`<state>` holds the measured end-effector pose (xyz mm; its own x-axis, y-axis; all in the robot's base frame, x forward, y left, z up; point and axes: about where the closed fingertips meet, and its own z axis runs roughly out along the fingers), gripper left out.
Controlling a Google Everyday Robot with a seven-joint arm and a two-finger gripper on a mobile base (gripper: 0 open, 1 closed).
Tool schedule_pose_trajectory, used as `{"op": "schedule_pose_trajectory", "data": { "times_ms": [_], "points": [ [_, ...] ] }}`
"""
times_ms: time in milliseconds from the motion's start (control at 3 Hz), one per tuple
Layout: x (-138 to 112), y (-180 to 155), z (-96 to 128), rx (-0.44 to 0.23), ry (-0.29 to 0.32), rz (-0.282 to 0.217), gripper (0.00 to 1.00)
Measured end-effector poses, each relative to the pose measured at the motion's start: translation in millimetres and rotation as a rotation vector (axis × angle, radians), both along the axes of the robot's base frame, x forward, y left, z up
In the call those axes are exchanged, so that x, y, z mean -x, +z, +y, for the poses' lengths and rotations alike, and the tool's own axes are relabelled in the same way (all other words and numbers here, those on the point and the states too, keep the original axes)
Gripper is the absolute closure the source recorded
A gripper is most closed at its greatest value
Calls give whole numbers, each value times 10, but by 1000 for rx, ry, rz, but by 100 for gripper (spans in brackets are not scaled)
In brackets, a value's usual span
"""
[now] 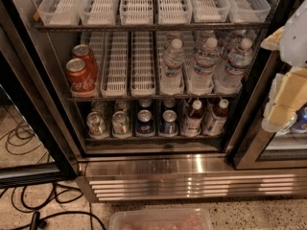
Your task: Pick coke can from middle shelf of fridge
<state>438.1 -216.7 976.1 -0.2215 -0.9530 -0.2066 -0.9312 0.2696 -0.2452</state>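
The fridge (pixel 192 176) stands open in front of me. Two red coke cans sit at the left end of the middle shelf (pixel 153 97): the front coke can (pixel 80 78) and a second one (pixel 87 55) right behind it. They stand in a white slotted lane tray. My gripper (pixel 283 68) hangs at the right edge of the view, in front of the fridge's right door frame, far to the right of the cans and at about their height. It is open and empty.
Water bottles (pixel 204 63) fill the right half of the middle shelf; empty white lane trays (pixel 143 66) lie between them and the cans. Below stand silver-green cans (pixel 97 123), blue cans (pixel 145 122) and small bottles (pixel 193 116). Clear bins (pixel 136 4) sit above. Cables (pixel 29 133) lie on the floor at left.
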Motion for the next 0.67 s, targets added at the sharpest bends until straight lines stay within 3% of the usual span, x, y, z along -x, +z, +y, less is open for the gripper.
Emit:
{"op": "schedule_pose_trajectory", "data": {
  "times_ms": [333, 667],
  "points": [
    [0, 0, 0, 0, 0, 0, 0],
    [30, -189, 153, 8, -7, -10, 0]
  ]
}}
